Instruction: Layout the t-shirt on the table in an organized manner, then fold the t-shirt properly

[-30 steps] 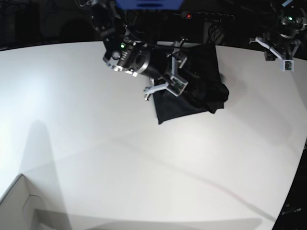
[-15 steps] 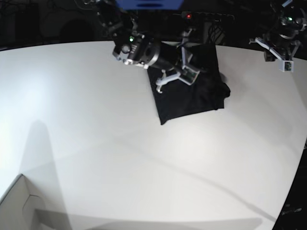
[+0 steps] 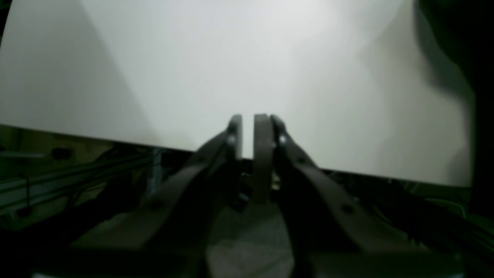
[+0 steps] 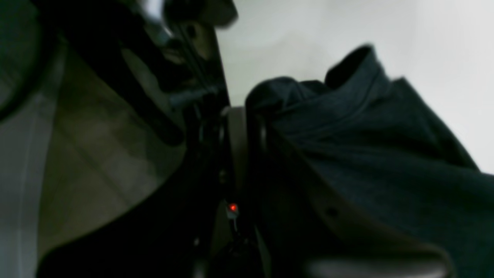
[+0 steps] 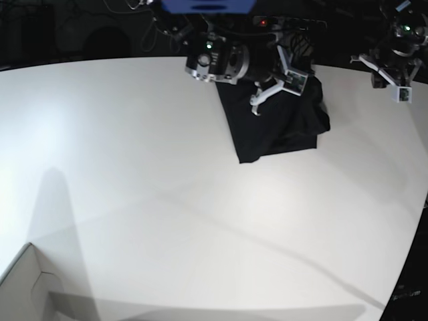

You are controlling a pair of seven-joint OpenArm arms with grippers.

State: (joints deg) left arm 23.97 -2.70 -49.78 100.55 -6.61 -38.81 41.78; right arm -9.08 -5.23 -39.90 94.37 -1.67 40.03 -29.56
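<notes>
The bench (image 5: 167,200) spreads wide and white beneath me, bare over most of its surface. At its far edge lies the t-shirt (image 5: 274,120), a dark folded bundle, roughly rectangular, with a rumpled lump at its right side. My right arm reaches in low from the far side, stretched nearly level across the top of the cloth, wrist turned so that my right pincer (image 5: 281,83) sits over the shirt's far end. From the wrist, black fabric (image 4: 366,154) is bunched hard against the pincer's fingers (image 4: 237,146), which are pressed together on a fold of it. My left arm is raised off at the far corner, well apart from the shirt, its left pincer (image 3: 247,129) closed to a thin slit, holding nothing, above the bench edge.
</notes>
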